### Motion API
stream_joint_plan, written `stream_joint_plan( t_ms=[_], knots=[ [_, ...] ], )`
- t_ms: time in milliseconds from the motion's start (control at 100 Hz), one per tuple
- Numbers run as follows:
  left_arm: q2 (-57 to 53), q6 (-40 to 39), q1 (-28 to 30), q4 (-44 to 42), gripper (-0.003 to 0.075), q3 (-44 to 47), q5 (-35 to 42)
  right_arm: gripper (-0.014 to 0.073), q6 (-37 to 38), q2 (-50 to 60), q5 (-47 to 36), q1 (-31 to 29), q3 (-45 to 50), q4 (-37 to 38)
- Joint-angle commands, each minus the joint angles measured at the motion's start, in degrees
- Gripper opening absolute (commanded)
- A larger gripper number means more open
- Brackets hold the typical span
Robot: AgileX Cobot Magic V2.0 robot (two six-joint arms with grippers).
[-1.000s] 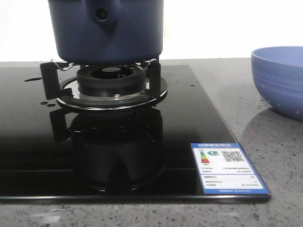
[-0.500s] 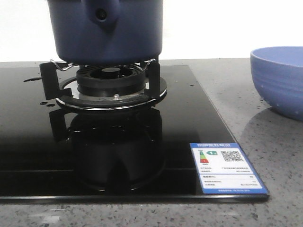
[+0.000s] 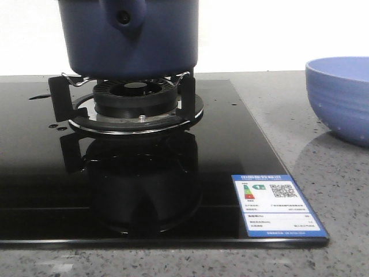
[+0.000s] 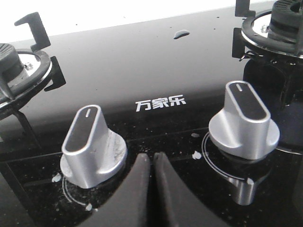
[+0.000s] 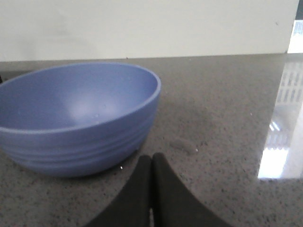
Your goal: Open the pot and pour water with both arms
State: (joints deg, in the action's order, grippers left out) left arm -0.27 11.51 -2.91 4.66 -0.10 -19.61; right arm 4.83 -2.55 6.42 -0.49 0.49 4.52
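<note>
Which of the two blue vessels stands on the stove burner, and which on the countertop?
The dark navy pot with smooth sides stands on the burner support. The paler ribbed bowl rests on the grey countertop, right of the cooktop.

Grey speckled stone countertop (image 3: pixel 323 173) spans the scene; a glossy black glass hob (image 3: pixel 230 150) is set into it, surface mirror-like, reflecting the burner above it. Front edge of hob runs parallel to counter edge. Blue-and-white energy label (image 3: pixel 279 205) stuck on the hob's near right corner. Backdrop behind counter: plain white wall (image 5: pixel 142 28), strongly lit, overexposed in front view. Right wrist view: bright rectangular reflection (image 5: pixel 281 137) on polished counter at far side, light source itself out of frame. Left wrist view: white printed lettering (image 4: pixel 160 103) on hob glass, scattered pale specks around it.
</note>
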Motion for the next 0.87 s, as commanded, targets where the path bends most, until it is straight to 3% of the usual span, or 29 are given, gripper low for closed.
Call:
stream_joint_plan(
  t_ms=[0, 130, 860],
  knots=[
    [-1.48, -0.64, 0.07, 0.19, -0.0020, 1.98, 2.28, -0.0064, 0.09, 1.23, 1.96, -0.54, 1.38, 0.83],
    [-1.48, -0.64, 0.07, 0.19, -0.0020, 1.98, 2.28, -0.0064, 0.09, 4.13, 11.82, -0.54, 1.38, 0.83],
    [-1.48, -0.64, 0.07, 0.19, -0.0020, 1.98, 2.28, -0.0064, 0.09, 4.08, 11.61, -0.65, 1.38, 0.83]
  ],
)
